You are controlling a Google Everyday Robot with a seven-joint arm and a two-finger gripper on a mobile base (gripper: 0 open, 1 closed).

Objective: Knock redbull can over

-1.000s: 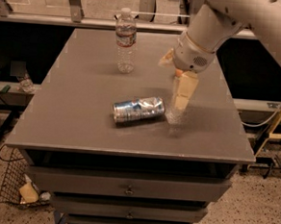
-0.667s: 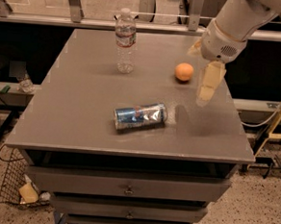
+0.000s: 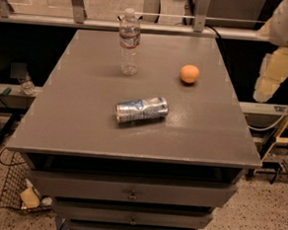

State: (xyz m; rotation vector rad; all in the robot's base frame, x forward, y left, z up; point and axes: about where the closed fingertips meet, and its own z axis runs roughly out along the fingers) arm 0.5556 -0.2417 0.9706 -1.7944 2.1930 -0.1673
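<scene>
**Redbull can down, gripper off to its right**

Camera view: your redbull can lies on its side mid-table, long axis running left to right. The gripper hangs well right of the can, past the table edge. It is open. An orange and a water bottle sit behind the can.

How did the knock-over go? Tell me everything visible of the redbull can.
The redbull can is a slim silver-and-blue metal can, its wall looking crumpled. It lies on its side near the middle of the grey table, its length running roughly left to right. Only the table touches it. The gripper hangs beyond the table's right edge, clear of it.
</scene>
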